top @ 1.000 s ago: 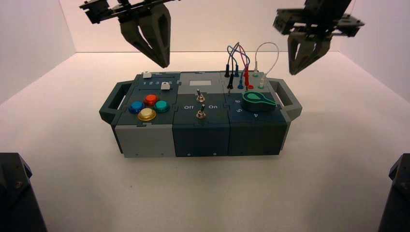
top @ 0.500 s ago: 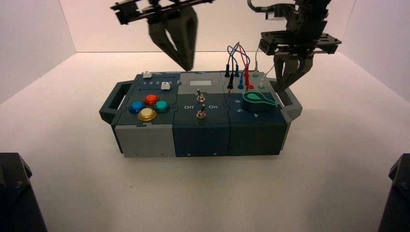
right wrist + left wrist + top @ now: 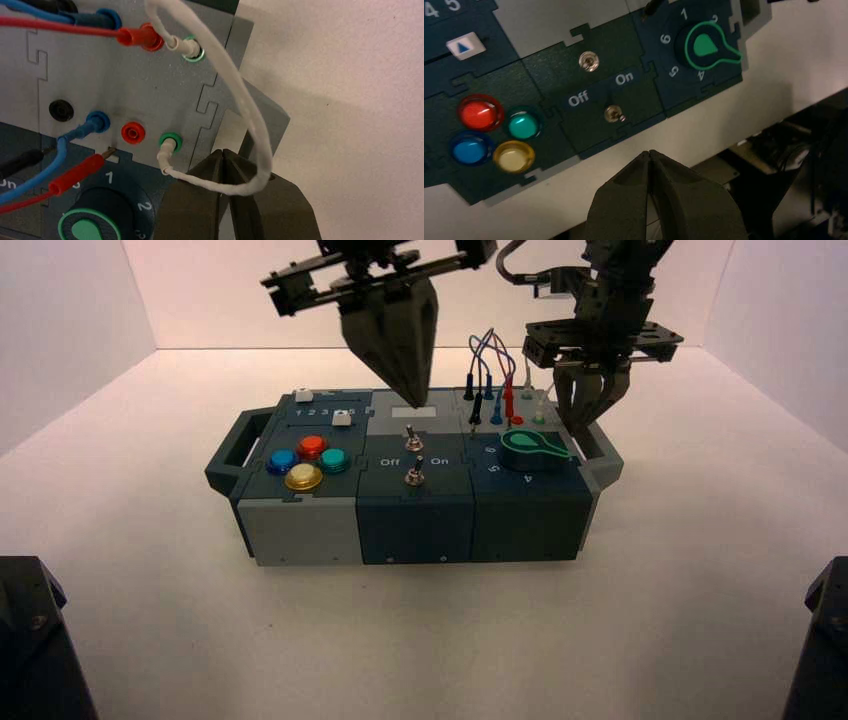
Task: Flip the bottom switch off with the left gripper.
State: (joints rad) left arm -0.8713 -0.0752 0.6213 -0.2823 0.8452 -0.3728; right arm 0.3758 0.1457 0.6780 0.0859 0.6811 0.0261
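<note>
High view shows me the left gripper [image 3: 418,403] with its jaws closed together on nothing, above the middle panel [image 3: 372,480]. From its tips, the bottom switch [image 3: 415,476] lies toward the box's near edge, past the other toggle [image 3: 413,442]. This gripper is the nearer one, as the right gripper [image 3: 577,428] waits by the right handle [image 3: 603,458], also clenched

Left arm [image 3: 345,248] cut off above.
</note>
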